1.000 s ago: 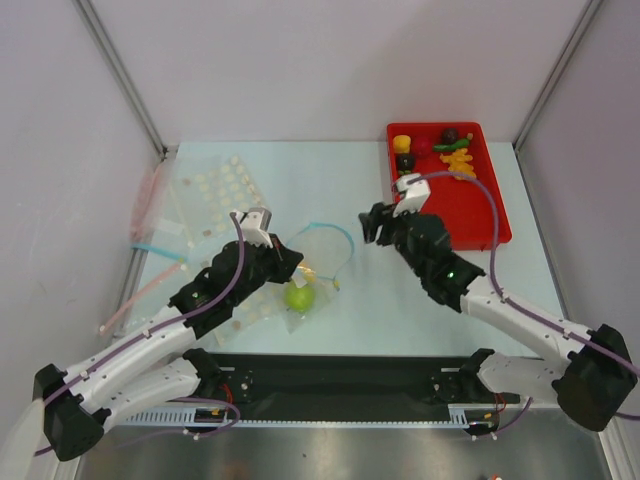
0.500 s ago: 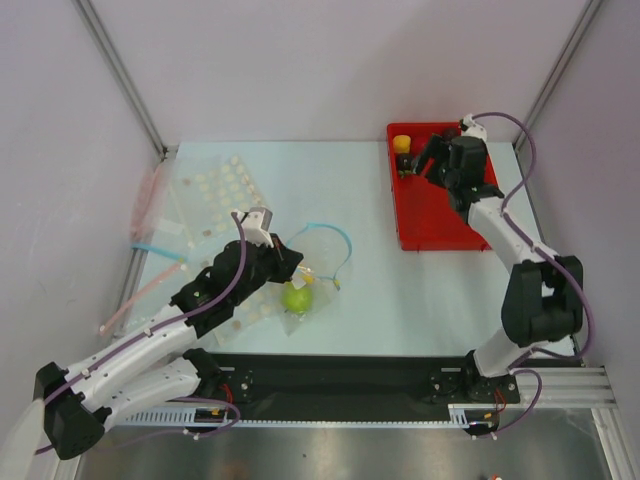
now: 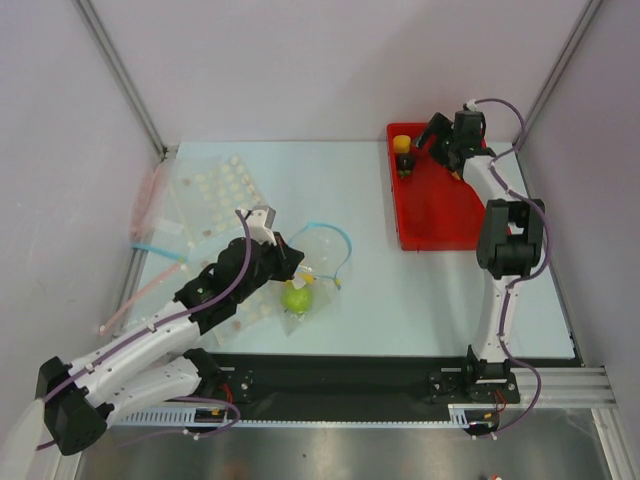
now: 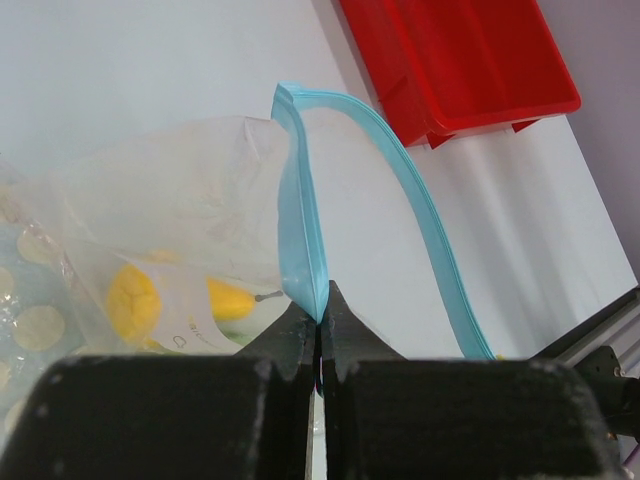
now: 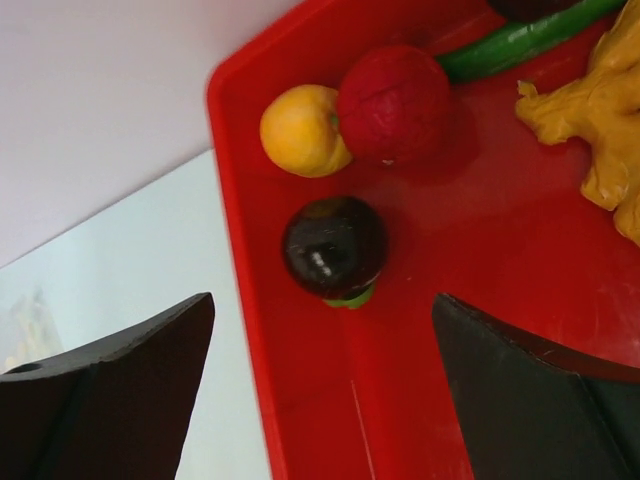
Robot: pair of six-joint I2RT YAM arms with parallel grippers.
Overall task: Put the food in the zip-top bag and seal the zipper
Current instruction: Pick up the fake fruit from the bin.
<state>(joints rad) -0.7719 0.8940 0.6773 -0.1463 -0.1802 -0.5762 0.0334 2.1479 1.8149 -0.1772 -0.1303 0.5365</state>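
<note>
My left arm lies low and stretched out from the near left corner of the desk [image 3: 400, 290] toward its middle, wrist level. My left pincer [image 4: 320, 315] is closed, its tips pinching the zipper [image 4: 300, 230] at one side of the mouth of the zip-top bag [image 4: 200, 190]. The bag lies left of the desk's middle, toward the near edge. Its mouth stands open, with the light-blue strip forming a loop whose two sides are apart. Inside the bag I count one green apple [image 3: 298, 297]. Yellow [image 4: 135, 300] shows through the plastic in two patches, and I cannot tell whether that is one piece or two. My right arm rises from the near edge, folds at the elbow and reaches to the far right corner of the desk, where one red tray [image 3: 440, 215] sits. My right pincer [image 5: 322, 297] hangs over the tray's far left corner, fingers spread wide and gripping nothing. In the tray, the right wrist view shows one dark purple ball [image 5: 333, 245] with a green bit at its base, lying below the gap between my fingers. Beyond it are one yellow round piece [image 5: 300, 130] touching one red round piece [image 5: 395, 105], one green chili [image 5: 520, 40] and one orange bunch [image 5: 600, 120]. A further dark piece is cut off at the frame's top edge. Along the desk's left edge lie other clear bags [image 3: 150, 195] with pink strips, which I cannot count with certainty.
</note>
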